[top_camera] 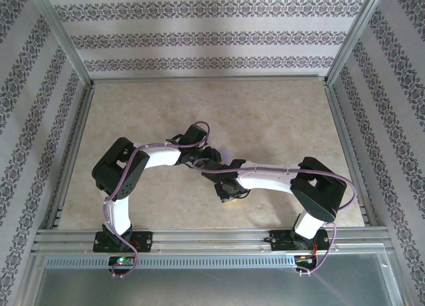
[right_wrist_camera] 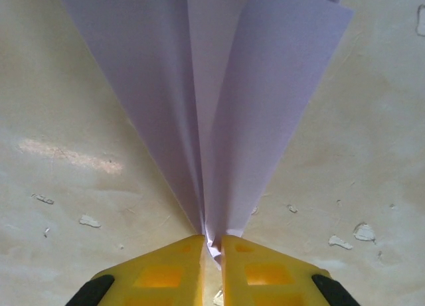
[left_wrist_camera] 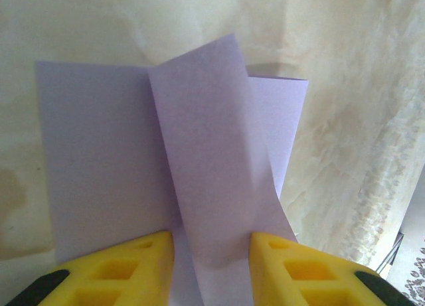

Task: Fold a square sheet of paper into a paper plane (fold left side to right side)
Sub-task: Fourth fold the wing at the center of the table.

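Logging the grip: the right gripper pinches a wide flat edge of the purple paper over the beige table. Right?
No. In the right wrist view the right gripper is slightly open around the narrow pointed tip of the purple paper, not a wide flat edge, over the beige table.

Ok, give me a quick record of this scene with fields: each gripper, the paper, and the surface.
left gripper: open, a raised flap of the paper plane passing between its yellow fingers
right gripper: slightly open around the plane's pointed tip
paper: lavender, creased lengthwise, fanning out wider away from the pointed tip
surface: mottled beige table, part of the paper lying flat on it
arms: meeting over the middle of the table in the top view
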Controlling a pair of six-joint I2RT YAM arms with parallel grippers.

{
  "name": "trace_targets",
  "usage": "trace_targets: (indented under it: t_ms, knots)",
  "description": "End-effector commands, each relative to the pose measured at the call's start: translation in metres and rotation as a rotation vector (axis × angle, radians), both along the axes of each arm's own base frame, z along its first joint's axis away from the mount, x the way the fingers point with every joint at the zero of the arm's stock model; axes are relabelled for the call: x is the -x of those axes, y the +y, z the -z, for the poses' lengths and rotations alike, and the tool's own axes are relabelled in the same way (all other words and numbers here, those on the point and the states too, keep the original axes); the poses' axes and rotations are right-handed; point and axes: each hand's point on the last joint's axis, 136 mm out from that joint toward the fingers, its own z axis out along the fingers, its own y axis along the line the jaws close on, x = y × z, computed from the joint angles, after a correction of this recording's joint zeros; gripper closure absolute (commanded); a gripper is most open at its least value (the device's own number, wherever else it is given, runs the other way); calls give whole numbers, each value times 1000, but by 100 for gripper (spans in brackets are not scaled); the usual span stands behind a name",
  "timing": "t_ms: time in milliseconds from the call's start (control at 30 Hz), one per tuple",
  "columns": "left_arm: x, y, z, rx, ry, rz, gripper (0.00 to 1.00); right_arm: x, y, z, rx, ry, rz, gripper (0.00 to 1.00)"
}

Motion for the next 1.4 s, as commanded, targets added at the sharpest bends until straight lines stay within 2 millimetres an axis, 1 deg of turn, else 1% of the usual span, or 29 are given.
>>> trace_targets:
  t_ms: [0, 200, 400, 467, 633, 733, 800, 867, 1033, 1100, 1233, 1367]
  knots:
    - [8, 7, 10, -61, 24, 7, 64, -1, 0, 3, 21, -13, 0, 85]
    - [9, 8, 11, -62, 27, 6, 64, 1, 0, 9, 13, -3, 8, 86]
    - [8, 8, 11, -63, 24, 5, 64, 0, -4, 7, -8, 1, 22, 86]
    - [8, 8, 10, -62, 23, 6, 64, -2, -2, 2, -31, -6, 12, 86]
    - [8, 8, 11, -64, 24, 6, 64, -9, 10, -27, -136, -52, -27, 75]
    - [8, 7, 10, -62, 24, 6, 64, -14, 10, -43, -201, -72, -29, 69]
    - [7, 7, 10, -61, 23, 5, 64, -17, 9, -50, -245, -81, -23, 64]
    - [8, 7, 10, -60, 24, 6, 64, -22, 10, -54, -318, -80, -8, 62]
    - [8, 7, 11, -61, 25, 9, 64, -41, 15, -64, -601, -51, 47, 56]
    - [8, 7, 10, -60, 24, 7, 64, -49, 10, -67, -662, -50, 73, 56]
    - [7, 7, 10, -60, 22, 6, 64, -60, 4, -71, -683, -63, 79, 56]
    - [6, 7, 10, -59, 22, 6, 64, -64, 10, -69, -694, -49, 62, 56]
